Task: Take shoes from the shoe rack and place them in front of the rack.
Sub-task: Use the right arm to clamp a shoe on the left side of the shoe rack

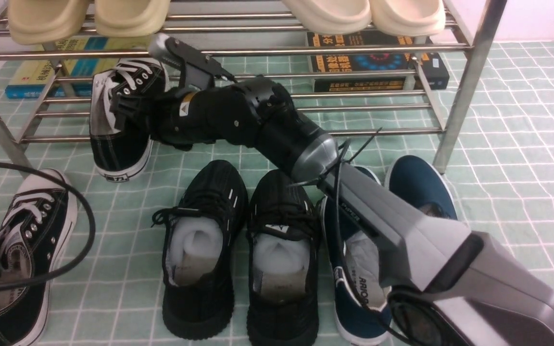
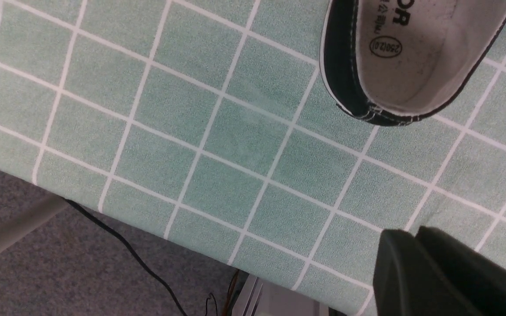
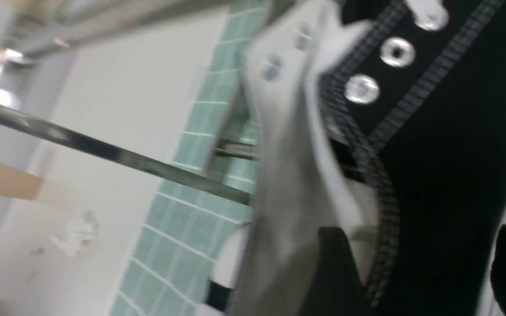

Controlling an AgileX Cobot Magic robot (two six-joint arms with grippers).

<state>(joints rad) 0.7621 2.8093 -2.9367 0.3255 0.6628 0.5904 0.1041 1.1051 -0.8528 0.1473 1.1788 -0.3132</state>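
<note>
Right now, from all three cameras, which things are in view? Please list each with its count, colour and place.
shoe rack: one, shiny steel, at the back.
slides: four, beige and cream, on the top tier.
canvas sneakers: two, black with white laces; one half off the lower tier, one on the mat, left.
knit sneakers: two, black, on the mat, middle.
slip-ons: two, navy, on the mat, right.
books: several, blue-yellow and black, under the rack.
mat: one, green with white grid, under rack and shoes.
cable: one, black, left.
right gripper: one, black, open astride the rack sneaker's side.
left gripper: one, black, shut, empty, above the mat.
</note>
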